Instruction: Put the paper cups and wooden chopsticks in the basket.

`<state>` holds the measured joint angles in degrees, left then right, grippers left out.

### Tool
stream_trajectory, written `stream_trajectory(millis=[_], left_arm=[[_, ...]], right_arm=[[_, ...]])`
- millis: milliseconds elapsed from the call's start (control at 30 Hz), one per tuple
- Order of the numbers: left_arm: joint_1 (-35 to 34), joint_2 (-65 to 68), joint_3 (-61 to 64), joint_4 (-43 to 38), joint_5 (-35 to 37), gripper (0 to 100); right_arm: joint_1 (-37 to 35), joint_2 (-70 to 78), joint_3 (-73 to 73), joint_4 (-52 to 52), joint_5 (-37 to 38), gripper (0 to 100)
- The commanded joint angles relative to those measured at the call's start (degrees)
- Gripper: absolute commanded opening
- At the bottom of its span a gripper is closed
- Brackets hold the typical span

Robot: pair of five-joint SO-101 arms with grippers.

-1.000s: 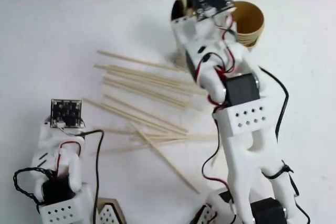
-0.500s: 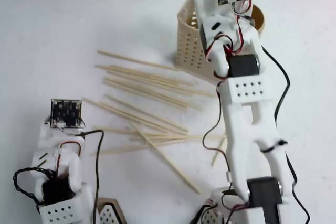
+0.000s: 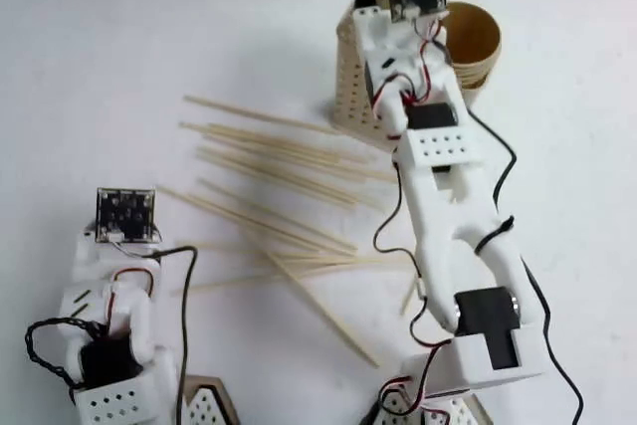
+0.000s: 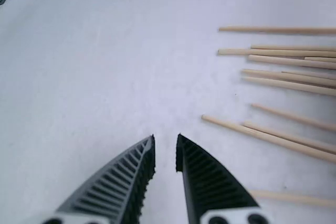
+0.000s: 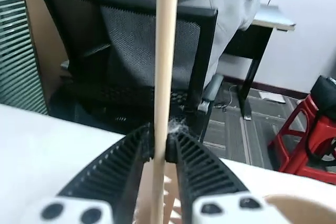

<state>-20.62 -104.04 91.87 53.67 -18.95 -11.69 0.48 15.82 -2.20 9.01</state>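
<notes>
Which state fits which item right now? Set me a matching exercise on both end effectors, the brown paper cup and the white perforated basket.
1. right end effector
2. left end effector
3. brown paper cup
4. white perforated plastic basket

A. upright, next to the basket
B. open, holding nothing
C. partly hidden under the right arm
D. shut on a wooden chopstick

Pairs: 1-D, 2-B, 3-A, 4-C.

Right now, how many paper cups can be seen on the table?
1. The paper cup stands beside the basket near the table's far edge, partly behind the right arm. It may be a nested stack; the arm may hide others.
</notes>
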Motion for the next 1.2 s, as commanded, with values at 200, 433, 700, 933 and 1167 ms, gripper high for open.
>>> stream_trajectory(millis=[200, 433, 700, 933, 1167], left_arm=[[-0.48, -0.66, -0.44, -0.18, -0.62, 9], [-0.48, -0.66, -0.44, -0.18, -0.62, 9], [-0.48, -0.66, -0.44, -0.18, -0.62, 9], [-0.48, -0.66, -0.44, -0.18, -0.62, 9], [-0.48, -0.66, -0.44, -0.18, -0.62, 9]], right_arm=[[0.75, -0.31, 4.31, -4.44, -0.97, 2.1], [0.57, -0.22, 4.84, -0.13, -1.05, 3.5], [-0.04, -2.15, 3.16, 5.67, -1.05, 17.0], [-0.04, -7.34, -1.14, 13.93, -1.05, 17.0], [-0.31, -18.15, -1.58, 24.04, -0.79, 17.0]])
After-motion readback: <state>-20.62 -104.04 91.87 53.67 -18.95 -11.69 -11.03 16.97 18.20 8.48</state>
